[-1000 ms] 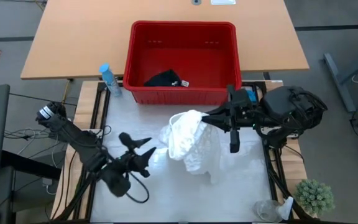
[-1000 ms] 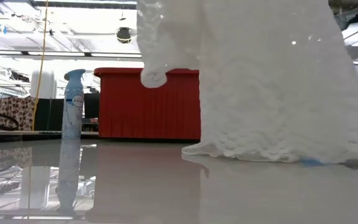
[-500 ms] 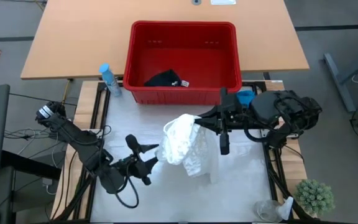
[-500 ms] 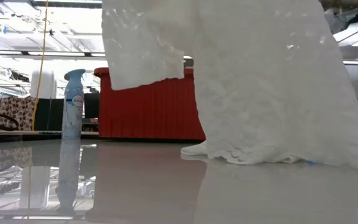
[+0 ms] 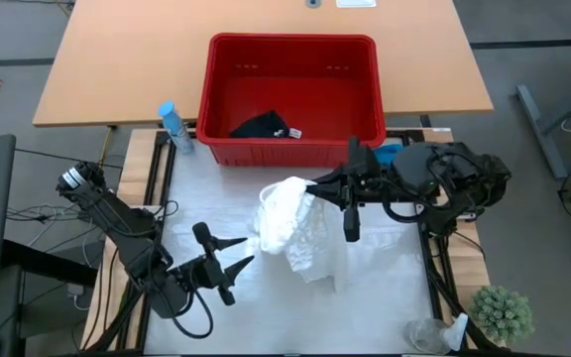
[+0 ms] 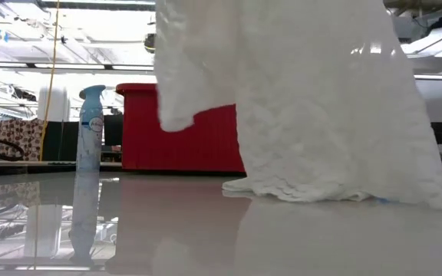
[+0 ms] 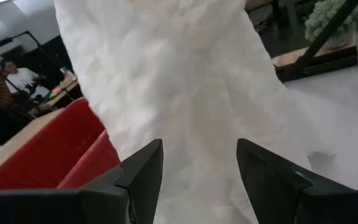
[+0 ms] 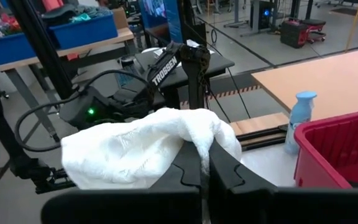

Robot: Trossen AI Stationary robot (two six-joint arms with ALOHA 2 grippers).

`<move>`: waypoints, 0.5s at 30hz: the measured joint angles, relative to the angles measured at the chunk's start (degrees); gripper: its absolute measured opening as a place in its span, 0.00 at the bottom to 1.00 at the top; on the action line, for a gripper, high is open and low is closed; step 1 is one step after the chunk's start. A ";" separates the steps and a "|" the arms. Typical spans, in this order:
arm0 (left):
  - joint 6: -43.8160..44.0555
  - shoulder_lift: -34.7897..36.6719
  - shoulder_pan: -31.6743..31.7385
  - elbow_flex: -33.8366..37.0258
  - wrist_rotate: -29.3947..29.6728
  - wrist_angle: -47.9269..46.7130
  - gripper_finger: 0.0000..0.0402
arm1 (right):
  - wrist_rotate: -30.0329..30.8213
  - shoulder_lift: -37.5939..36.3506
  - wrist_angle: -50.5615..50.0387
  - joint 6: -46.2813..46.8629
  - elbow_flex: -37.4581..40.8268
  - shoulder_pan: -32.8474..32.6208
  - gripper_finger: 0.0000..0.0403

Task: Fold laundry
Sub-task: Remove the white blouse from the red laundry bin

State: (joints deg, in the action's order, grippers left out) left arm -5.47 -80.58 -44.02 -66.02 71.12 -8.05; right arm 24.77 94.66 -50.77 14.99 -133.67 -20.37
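Shifted left since a second ago: cream cloth (image 5: 300, 233) and right gripper (image 5: 310, 188), now over mid-bench (image 5: 385, 297); left gripper (image 5: 234, 260) dropped nearer the front edge. Cloth hanging from right gripper, pinched shut on its top fold, lower hem resting on bench. Red basket (image 5: 290, 99) behind, holding dark garment (image 5: 262, 126). Left gripper half open, empty, facing cloth. Spray bottle (image 5: 172, 126) just left of basket.

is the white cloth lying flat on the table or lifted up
Lifted, not flat. The right pincer is shut on the white cloth and holds its top up; in the low view it hangs bunched, with only its bottom edge on the table.
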 joint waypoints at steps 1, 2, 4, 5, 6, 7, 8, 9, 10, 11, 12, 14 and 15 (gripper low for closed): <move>-0.78 0.00 0.12 0.00 0.19 -0.02 0.49 | -0.10 0.06 0.01 0.00 0.00 0.26 0.06; -1.58 0.00 0.30 0.02 0.72 0.01 0.49 | -0.46 0.16 -0.03 -0.01 0.00 0.25 0.06; -2.98 0.00 0.91 0.02 2.69 0.05 0.49 | -1.34 0.47 -0.04 0.02 0.00 0.23 0.06; -3.74 0.00 1.31 0.02 3.42 0.02 0.49 | -1.55 0.72 0.00 0.02 0.00 0.23 0.06; -4.52 0.00 1.74 0.02 3.69 0.02 0.49 | -1.81 0.87 0.06 0.02 0.00 0.23 0.06; -5.00 0.00 2.12 0.02 3.71 0.02 0.49 | -2.04 0.94 0.05 0.02 0.00 0.23 0.06; -5.10 0.00 2.55 0.00 3.70 0.02 0.49 | -2.19 1.01 0.03 0.04 0.00 0.23 0.06; -4.98 0.00 3.03 0.02 3.69 0.02 0.49 | -2.23 1.19 0.11 0.04 0.00 0.23 0.06; -4.55 0.00 3.52 0.02 3.70 -0.10 0.49 | -2.23 1.28 0.34 0.04 0.00 0.23 0.06; -4.18 0.00 3.94 0.02 3.70 -0.21 0.49 | -2.23 1.28 0.42 0.04 0.00 0.23 0.06; -3.74 0.00 4.34 0.02 3.69 -0.26 0.49 | -2.23 1.28 0.38 0.04 0.00 0.23 0.06; -2.59 0.00 5.17 0.02 3.04 -0.26 0.49 | -2.23 1.28 0.39 0.06 0.00 0.23 0.06; -1.92 0.00 5.60 0.02 1.99 -0.22 0.49 | -2.23 1.28 0.40 0.06 0.00 0.23 0.06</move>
State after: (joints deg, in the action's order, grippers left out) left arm -7.39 -80.58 -38.42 -66.00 73.11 -8.27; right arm 22.55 95.94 -50.37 15.05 -133.67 -20.14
